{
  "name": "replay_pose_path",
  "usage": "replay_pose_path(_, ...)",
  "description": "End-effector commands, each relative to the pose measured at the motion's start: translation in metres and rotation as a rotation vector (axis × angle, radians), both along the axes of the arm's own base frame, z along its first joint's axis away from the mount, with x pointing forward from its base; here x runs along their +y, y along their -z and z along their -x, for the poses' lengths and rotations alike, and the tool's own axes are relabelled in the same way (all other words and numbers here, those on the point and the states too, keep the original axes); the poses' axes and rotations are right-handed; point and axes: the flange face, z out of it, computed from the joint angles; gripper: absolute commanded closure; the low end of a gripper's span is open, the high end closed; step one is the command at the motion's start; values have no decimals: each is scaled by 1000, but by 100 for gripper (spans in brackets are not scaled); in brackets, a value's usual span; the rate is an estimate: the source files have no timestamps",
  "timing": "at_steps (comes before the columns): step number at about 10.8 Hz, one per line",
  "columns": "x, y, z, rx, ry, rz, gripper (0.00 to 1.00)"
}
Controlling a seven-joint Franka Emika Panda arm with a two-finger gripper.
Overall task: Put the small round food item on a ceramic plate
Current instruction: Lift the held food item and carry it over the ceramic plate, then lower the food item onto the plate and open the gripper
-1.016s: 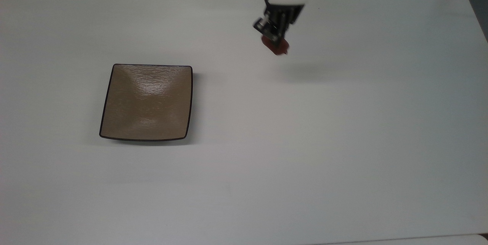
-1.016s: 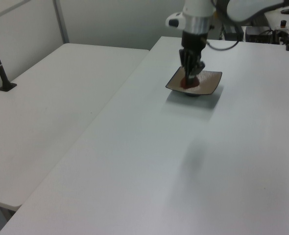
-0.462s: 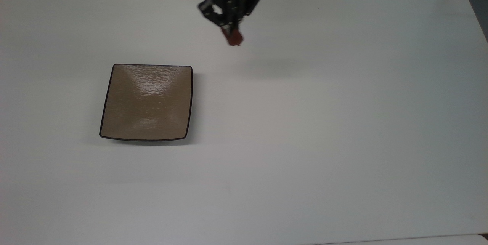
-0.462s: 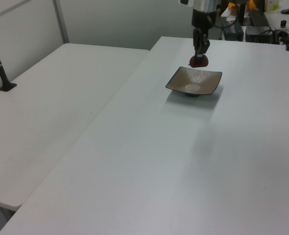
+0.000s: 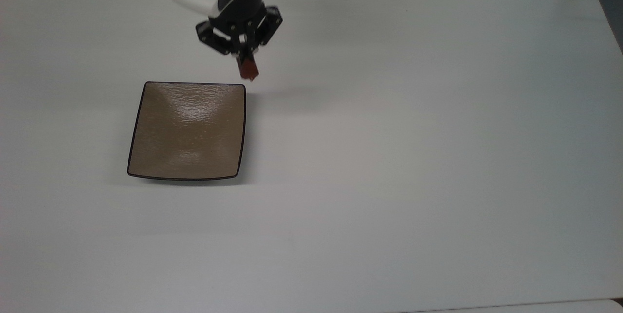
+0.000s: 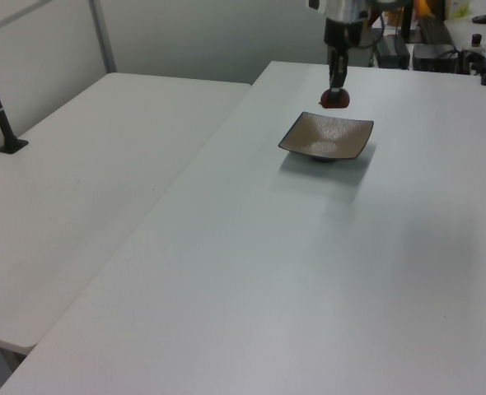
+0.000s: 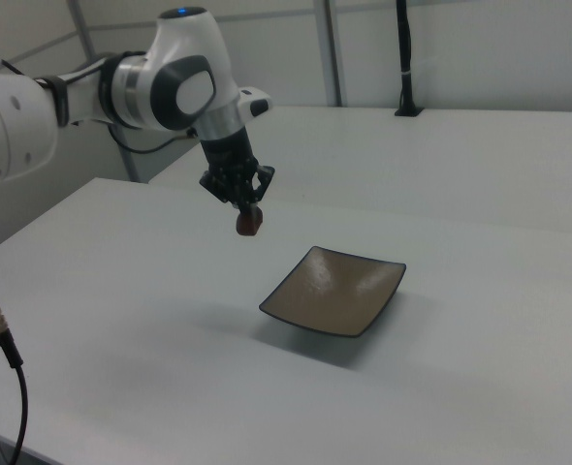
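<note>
My tool (image 5: 247, 65) is clamped on the food (image 5: 248, 69), held clear above the bench (image 5: 413, 157). A second ago it hung well off to the top view's right; now the plate (image 5: 187, 130) lies just below-left. Carry nearly done; next centre over plate, lower, release.

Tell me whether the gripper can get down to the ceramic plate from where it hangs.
Probably yes: the gripper, shut on the small round food item, hangs near the bare ceramic plate, with nothing between.

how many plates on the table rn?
1. The ceramic plate sits bare on the white table, toward the top view's left, below the end effector.
</note>
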Motion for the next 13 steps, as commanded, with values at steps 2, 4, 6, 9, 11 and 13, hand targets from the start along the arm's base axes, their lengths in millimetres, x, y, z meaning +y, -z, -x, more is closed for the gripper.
replay_pose_path(2, -20, 47, -30, -61, 63, -13, 95)
replay_pose_path(4, -35, 81, -46, -80, 83, -10, 94)
replay_pose_path(6, -58, 102, -55, -110, 116, -4, 94)
replay_pose_path(9, -83, 131, -60, -95, 147, 19, 94)
replay_pose_path(11, -96, 153, -61, -111, 160, 32, 94)
replay_pose_path(13, -100, 170, -61, -113, 161, 34, 93)
